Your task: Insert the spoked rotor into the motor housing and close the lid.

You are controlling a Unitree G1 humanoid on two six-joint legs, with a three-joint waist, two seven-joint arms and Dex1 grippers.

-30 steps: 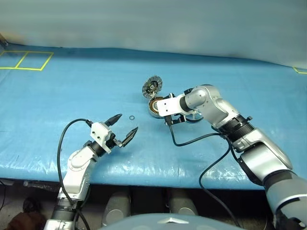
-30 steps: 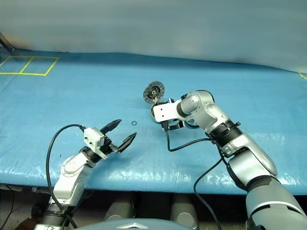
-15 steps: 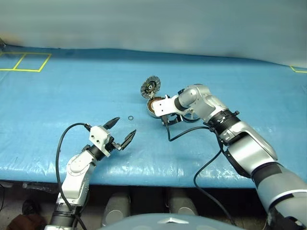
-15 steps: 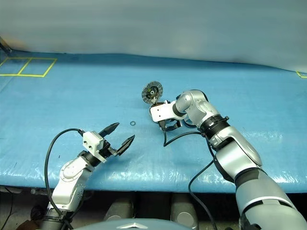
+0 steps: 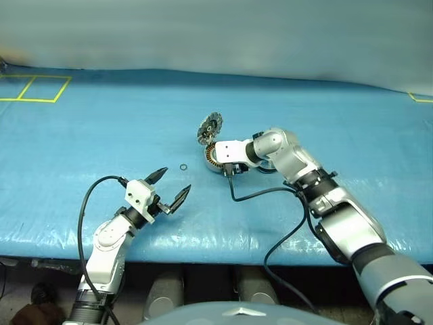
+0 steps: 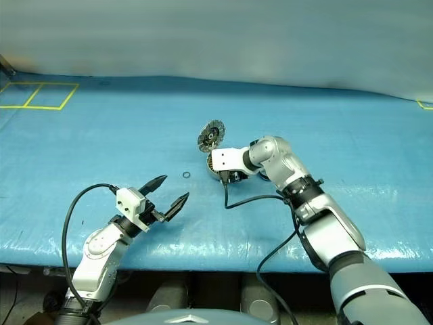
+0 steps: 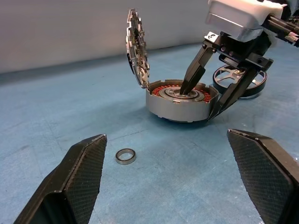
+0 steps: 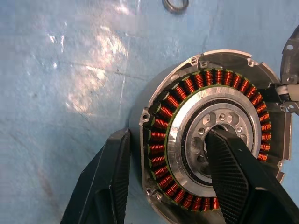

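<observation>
The motor housing (image 7: 181,100) sits open on the blue table (image 5: 101,128), copper windings showing, finned lid (image 7: 137,46) upright at its hinge, spoked rotor (image 7: 239,79) flat just to the right. My right gripper (image 7: 202,100) straddles its wall, one finger in the hub, now clamped; squeezing could scrape windings or tip it. My left gripper (image 5: 170,186) hangs open, empty.

Straddling the wall of the short round silver-grey motor housing (image 7: 181,100): the right gripper (image 7: 211,91), one black finger down in the copper-ringed centre, the other outside the can, blocking entry from above. Standing upright at the housing's edge, the finned round grey lid (image 7: 137,49); just to the right, on the blue mat (image 5: 101,128), the flat silver spoked rotor (image 7: 240,80). Open mat between housing and spread-fingered left gripper (image 5: 170,187), broken only by a small dark ring (image 7: 125,156).
</observation>
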